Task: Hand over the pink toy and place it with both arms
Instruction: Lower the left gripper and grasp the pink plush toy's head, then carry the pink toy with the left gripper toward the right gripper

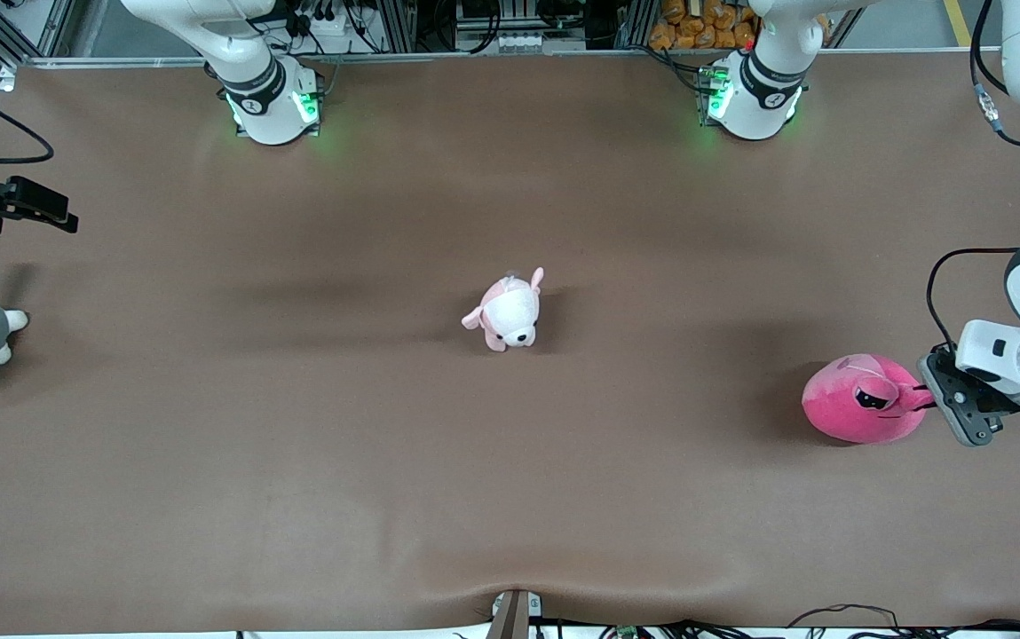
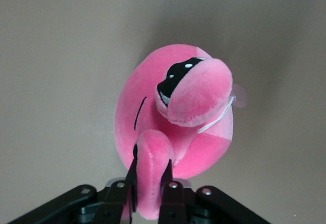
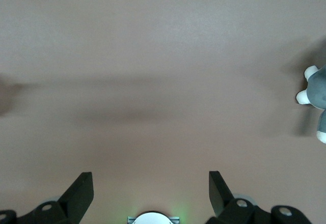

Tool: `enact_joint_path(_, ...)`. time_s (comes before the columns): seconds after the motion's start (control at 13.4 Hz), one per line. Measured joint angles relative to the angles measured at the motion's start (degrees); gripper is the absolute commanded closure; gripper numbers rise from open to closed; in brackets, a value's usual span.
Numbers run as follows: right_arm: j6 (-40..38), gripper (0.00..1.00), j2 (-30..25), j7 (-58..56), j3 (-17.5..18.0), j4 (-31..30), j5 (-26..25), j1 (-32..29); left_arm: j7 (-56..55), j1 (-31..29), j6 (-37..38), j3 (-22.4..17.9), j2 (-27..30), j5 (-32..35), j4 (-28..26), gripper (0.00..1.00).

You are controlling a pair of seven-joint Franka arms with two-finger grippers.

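This is a robot lab. Two big white arms stand bolted at one edge of a wide bench (image 1: 385,497) with a plain brown cover. The right arm's base (image 1: 272,105) and the left arm's base (image 1: 754,99) both glow with green lights. Past that edge are metal frame bars (image 1: 48,27), power plugs and many black cables (image 1: 323,18). More cables (image 1: 838,612) hang at the edge nearest the front camera. A black gripper hangs at the right arm's end of the bench. Only soft toys lie on the bench, like test things, not like a home.
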State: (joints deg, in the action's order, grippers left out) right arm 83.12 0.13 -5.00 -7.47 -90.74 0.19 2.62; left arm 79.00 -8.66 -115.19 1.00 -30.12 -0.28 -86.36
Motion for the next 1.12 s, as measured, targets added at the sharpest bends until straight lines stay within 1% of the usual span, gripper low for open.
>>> enact_joint_path(0.22, 0.03, 0.00, 0.01, 0.00, 0.02, 0.00, 0.00, 0.02, 0.00, 0.17, 0.14, 0.26, 0.10, -0.56, 0.25, 1.00)
enact_joint_path(0.6, 0.14, 0.00, 0.09, 0.00, 0.05, 0.01, 0.00, 0.04, 0.18, 0.21, 4.21, 0.87, 1.65, -7.08, 0.58, 1.00)
enact_joint_path(0.97, 0.22, 0.00, 0.43, 0.00, 0.05, 0.00, 0.00, 0.04, -0.02, 0.42, 8.16, 5.01, 2.01, -16.96, 1.07, 1.00)
enact_joint_path(1.12, 0.24, 0.00, 0.43, 0.00, 0.05, 0.01, 0.00, 0.04, -3.14, 0.65, 10.43, 7.04, 2.12, -19.29, 2.58, 1.00)
